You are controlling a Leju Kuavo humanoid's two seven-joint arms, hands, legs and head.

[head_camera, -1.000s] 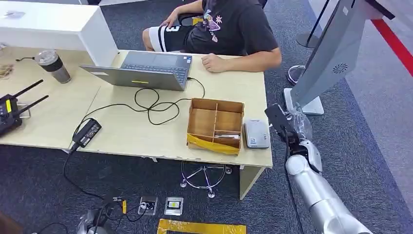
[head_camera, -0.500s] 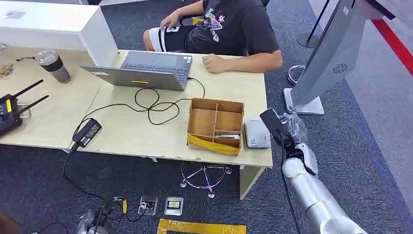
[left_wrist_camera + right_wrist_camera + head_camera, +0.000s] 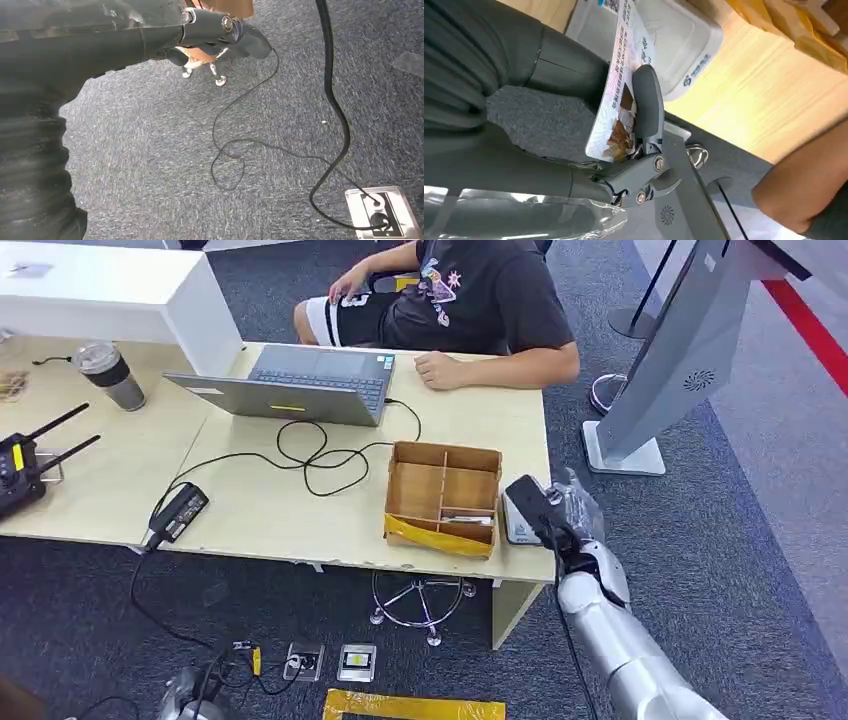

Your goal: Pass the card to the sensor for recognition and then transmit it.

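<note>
My right hand pinches a printed card between its thumb and a dark finger. The card hangs edge-on just over the white sensor, a flat reader near the wooden table's right front corner. In the head view the hand covers the sensor's right half. My left hand hangs low above the carpet, its fingers stretched out with nothing in them.
A cardboard divider box stands just left of the sensor. A seated person's forearm rests on the table's far edge beside a laptop. Cables and a power brick lie mid-table. A grey kiosk stand rises at right.
My right hand has carried the card leftward, from beside the table's right edge to over the sensor. The person's forearm and the things on the table have stayed put.
</note>
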